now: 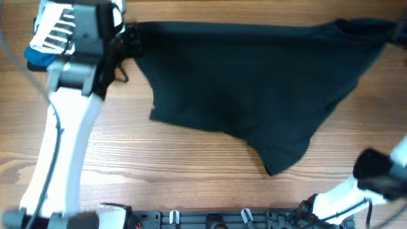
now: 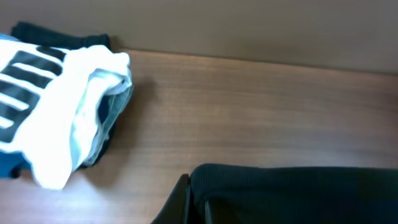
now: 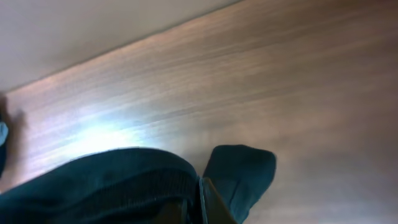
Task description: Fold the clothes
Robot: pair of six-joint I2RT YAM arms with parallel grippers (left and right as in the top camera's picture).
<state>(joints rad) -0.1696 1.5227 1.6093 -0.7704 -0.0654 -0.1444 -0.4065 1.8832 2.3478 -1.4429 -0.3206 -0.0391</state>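
Clothes (image 1: 254,83) pinched by left claw (image 1: 131,39) at 10 o'clock, right claw (image 3: 196,205) at 2; keep tension even, guys.

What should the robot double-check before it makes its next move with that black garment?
1. Left gripper pinching the black garment: ok, a corner sits at its fingers.
2. Right gripper pinching it: ok, fabric bunches there.
3. Far edge pulled straight between the two grippers: ok.
4. Garment lying even: not ok, its near edge slants to a point.
5. Folded pile apart from the garment: ok.
6. Garment's right end: cannot tell, it runs off the overhead view.
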